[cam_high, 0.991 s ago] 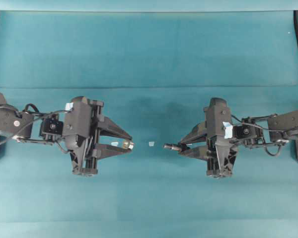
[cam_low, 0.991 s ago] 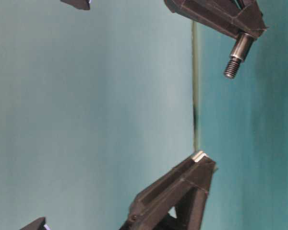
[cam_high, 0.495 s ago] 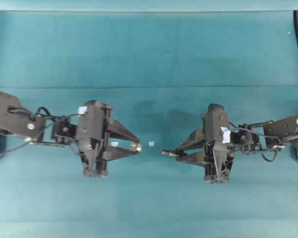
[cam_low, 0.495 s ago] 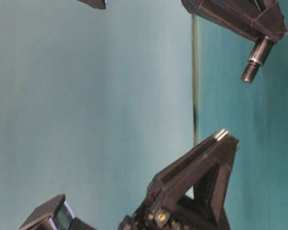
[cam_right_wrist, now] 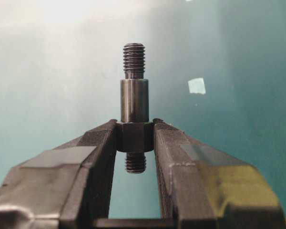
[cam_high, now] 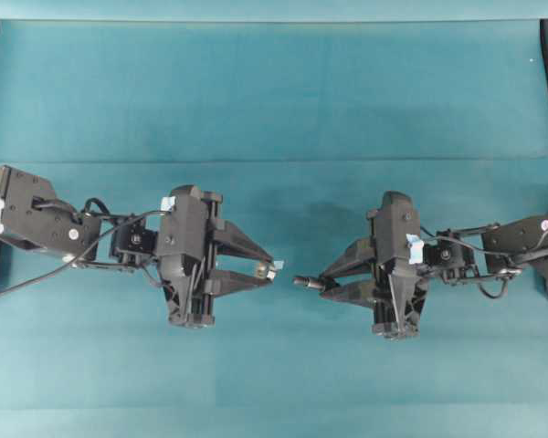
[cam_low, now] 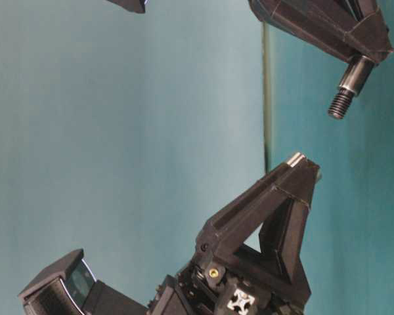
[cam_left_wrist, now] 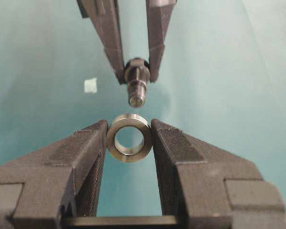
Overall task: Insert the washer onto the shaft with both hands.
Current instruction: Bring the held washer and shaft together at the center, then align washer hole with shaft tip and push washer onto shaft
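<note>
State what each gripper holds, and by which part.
Left gripper pinches the washer across its outer rim. Right gripper clamps the shaft at its wider collar, threaded tip free.

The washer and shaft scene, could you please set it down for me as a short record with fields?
washer: clamped in the left gripper, hole facing the shaft
shaft: clamped by its hex collar in the right gripper, threaded tip pointing at the washer
gap: tip and washer apart, not yet mated
alignment: roughly in line in the left wrist view
table: one pale scrap beside the shaft
</note>
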{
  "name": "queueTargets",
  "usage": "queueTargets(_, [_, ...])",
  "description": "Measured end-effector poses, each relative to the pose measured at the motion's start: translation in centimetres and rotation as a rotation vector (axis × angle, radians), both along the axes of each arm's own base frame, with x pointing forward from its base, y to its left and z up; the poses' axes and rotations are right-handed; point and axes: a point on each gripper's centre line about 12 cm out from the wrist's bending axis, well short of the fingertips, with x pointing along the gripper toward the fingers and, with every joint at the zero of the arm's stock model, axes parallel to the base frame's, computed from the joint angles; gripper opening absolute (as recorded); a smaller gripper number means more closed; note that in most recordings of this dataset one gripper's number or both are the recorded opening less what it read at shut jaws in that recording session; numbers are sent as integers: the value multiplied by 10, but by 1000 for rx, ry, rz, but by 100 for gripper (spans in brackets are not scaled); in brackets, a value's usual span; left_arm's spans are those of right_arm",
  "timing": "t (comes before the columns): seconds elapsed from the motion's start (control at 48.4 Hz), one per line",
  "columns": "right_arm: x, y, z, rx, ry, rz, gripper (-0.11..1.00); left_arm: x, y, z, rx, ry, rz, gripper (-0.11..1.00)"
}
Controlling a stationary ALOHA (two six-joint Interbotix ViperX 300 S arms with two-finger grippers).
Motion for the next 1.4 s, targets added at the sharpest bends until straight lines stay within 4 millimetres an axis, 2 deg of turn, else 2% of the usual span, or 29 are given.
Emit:
queueTargets(0.413, [1,0,-1,0,-8,-1,0,7,-2,-1,1,-3,-4,37])
queueTargets(0.805, [11,1,1,2,-29,-3,0,11,-4,-4,0,2,-8,37])
queueTargets(1.404, [11,1,1,2,-32,-1,0,18,-7,-7,0,5,-14,37])
